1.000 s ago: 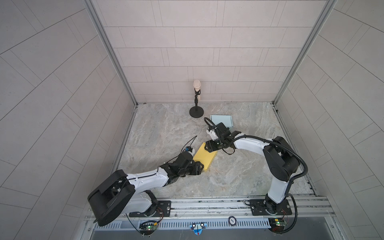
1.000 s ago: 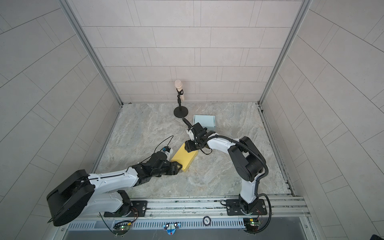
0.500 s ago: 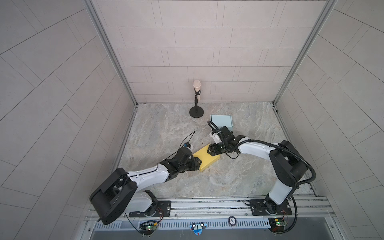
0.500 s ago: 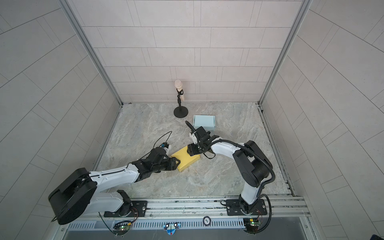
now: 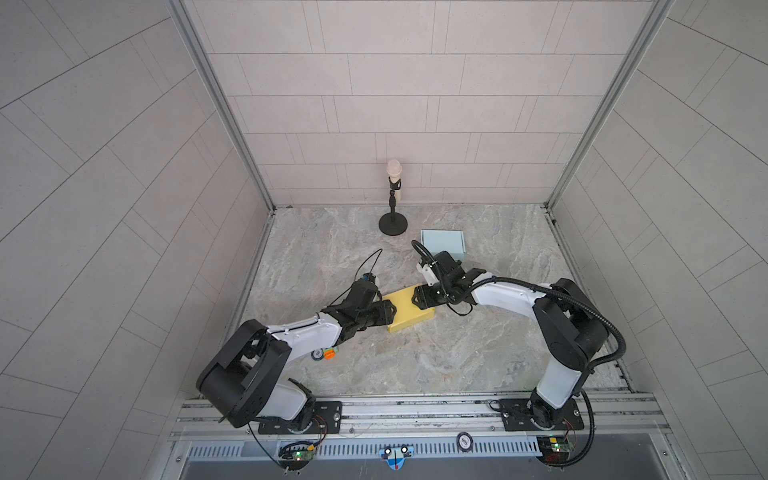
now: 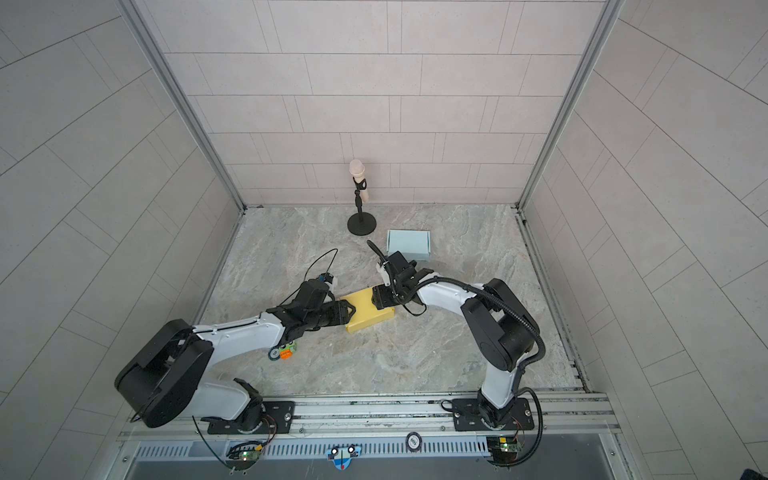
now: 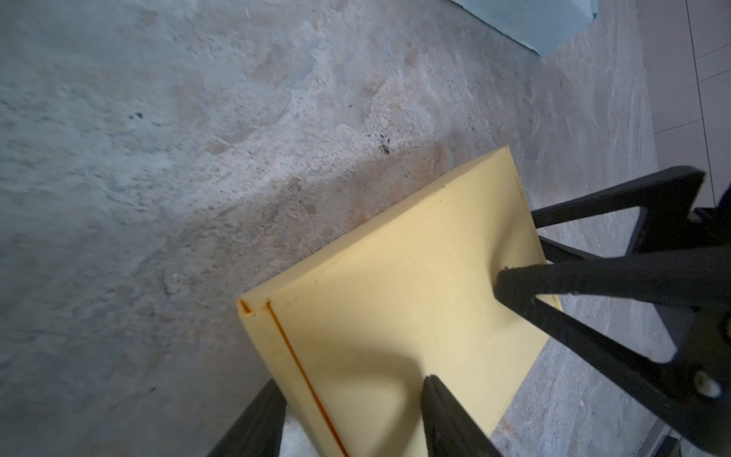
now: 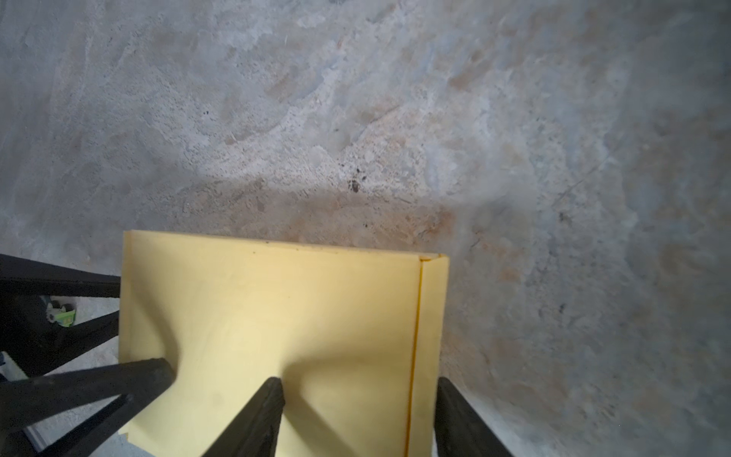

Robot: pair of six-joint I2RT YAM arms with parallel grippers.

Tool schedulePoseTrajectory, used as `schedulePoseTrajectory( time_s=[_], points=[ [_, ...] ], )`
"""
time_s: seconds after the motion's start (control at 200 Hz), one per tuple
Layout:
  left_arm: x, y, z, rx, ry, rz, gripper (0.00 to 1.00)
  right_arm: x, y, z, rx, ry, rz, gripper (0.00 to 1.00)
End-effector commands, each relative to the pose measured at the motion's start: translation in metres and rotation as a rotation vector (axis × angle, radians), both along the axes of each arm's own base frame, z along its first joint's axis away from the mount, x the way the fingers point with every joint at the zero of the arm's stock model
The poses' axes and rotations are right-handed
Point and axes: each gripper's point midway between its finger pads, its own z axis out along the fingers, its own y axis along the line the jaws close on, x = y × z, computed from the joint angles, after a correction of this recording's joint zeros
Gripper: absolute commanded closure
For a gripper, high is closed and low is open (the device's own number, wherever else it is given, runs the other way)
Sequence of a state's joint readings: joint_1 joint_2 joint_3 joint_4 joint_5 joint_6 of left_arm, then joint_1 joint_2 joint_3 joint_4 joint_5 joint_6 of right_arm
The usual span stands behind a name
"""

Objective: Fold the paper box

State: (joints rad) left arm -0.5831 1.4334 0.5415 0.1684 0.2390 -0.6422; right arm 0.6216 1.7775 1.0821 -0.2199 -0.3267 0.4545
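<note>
L gripper (image 7: 354,382) has jaws apart, straddling one end of the yellow paper box (image 5: 406,312): one finger (image 7: 445,415) sits on the lid, the other hangs outside the side wall; nothing looks pinched btwn them. R gripper (image 8: 359,380) does the same at the opp. end, jaws apart, one finger (image 8: 259,419) on the lid, its partner just beside the wall; whether the outer fingers touch the card can't be told. The box lies flat near the middle of the table (image 5: 457,361), closed up, w/ a seam line (image 8: 415,336) along one edge; task looks nearly done, prob. a last press on the lid.

Handling, as a guess: thin card, v. light, hollow; lid should dent under a hard fingertip & the box slide on the smooth top if pushed from one side only; best pressed close to the edges, where the walls back the lid.

Around: a pale blue box (image 5: 442,248) sits just behind the R wrist; a mic stand (image 5: 392,227) farther back; a small roll w/ orange & green bits (image 5: 324,354) beside the L arm; none lies btwn grippers & box.
</note>
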Motion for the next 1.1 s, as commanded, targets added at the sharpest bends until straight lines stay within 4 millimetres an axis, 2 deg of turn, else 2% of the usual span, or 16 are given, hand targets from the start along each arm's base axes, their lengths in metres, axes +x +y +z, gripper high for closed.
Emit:
schedulePoseTrajectory(
  time_s=[0.0, 0.21, 0.22, 0.24, 0.441, 0.641, 0.906, 1.091],
  points=[
    [0.016, -0.010, 0.010, -0.029, -0.044, -0.046, 0.42, 0.000, 0.028, 0.006, 0.053, 0.013, 0.056, 0.39],
    [0.037, -0.005, 0.011, -0.024, -0.048, -0.030, 0.44, 0.021, 0.045, 0.014, 0.051, 0.005, 0.076, 0.40],
    [0.043, 0.003, 0.010, -0.021, -0.047, -0.006, 0.44, 0.022, 0.046, 0.014, 0.050, 0.005, 0.077, 0.40],
    [0.047, 0.007, 0.011, -0.019, -0.048, 0.005, 0.44, 0.024, 0.047, 0.015, 0.050, 0.005, 0.078, 0.40],
    [0.073, 0.018, 0.013, -0.003, -0.057, 0.032, 0.44, 0.044, 0.064, 0.019, 0.066, -0.001, 0.089, 0.41],
    [0.100, 0.021, 0.010, -0.013, -0.050, 0.054, 0.45, 0.067, 0.076, 0.027, 0.072, -0.017, 0.078, 0.41],
    [0.132, 0.018, 0.010, -0.007, -0.047, 0.055, 0.45, 0.093, 0.085, 0.022, 0.062, -0.014, 0.062, 0.41],
    [0.151, 0.021, 0.017, -0.010, -0.058, 0.068, 0.45, 0.110, 0.087, 0.030, 0.068, -0.043, 0.040, 0.42]
  ],
)
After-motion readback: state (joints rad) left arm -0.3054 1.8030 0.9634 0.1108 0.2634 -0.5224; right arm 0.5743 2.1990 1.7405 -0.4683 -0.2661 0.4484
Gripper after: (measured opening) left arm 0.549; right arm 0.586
